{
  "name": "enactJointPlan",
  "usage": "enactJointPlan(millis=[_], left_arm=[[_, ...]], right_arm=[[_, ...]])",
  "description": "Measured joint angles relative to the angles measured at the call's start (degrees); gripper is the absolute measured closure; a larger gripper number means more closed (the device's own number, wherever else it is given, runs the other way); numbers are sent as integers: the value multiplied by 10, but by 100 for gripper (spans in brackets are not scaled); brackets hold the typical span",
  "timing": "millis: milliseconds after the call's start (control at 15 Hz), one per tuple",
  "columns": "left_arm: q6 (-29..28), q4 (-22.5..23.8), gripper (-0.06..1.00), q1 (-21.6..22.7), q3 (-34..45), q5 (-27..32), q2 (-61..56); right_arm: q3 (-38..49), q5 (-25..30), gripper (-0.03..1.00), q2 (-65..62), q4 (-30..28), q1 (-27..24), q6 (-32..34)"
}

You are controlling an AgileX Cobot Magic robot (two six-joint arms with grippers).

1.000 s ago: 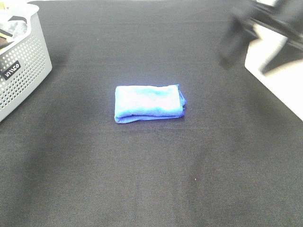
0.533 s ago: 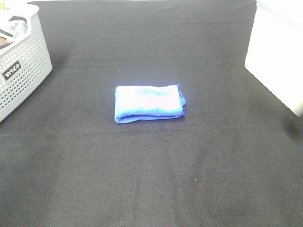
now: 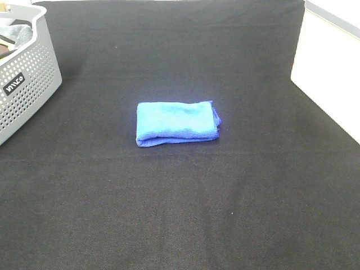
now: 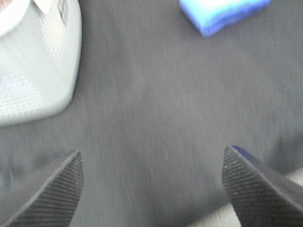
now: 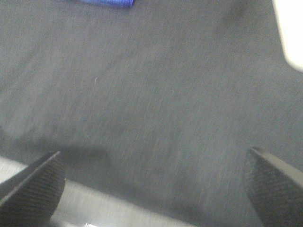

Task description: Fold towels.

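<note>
the blue towel (image 3: 176,122) lies folded mid-way across the black table (image 3: 185,214), well apart from the grey basket (image 3: 28,84). both the left gripper (image 4: 151,189) and right gripper (image 5: 154,189) hang spread wide, empty.

The bright blue folded microfibre towel (image 3: 177,122) is looking soft and fuzzy, lying on matt black woven cloth covering the tabletop (image 3: 185,214); the grey perforated plastic basket (image 3: 25,84) is looking smooth.

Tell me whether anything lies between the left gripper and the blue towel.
Nothing visible does. In the left wrist view, only bare black cloth separates the open left gripper from the folded blue towel. The grey basket sits off to one side, clear of that path.
</note>
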Motion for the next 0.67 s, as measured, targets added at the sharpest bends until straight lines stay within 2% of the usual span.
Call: enactJointPlan(millis=[133,667], left_arm=[[2,0,17,0,19,-23,0],[11,-5,17,0,21,-31,0]], right_arm=[[13,-31,1,-22,-1,0,0],[18,-36,1,-25,-1,0,0]])
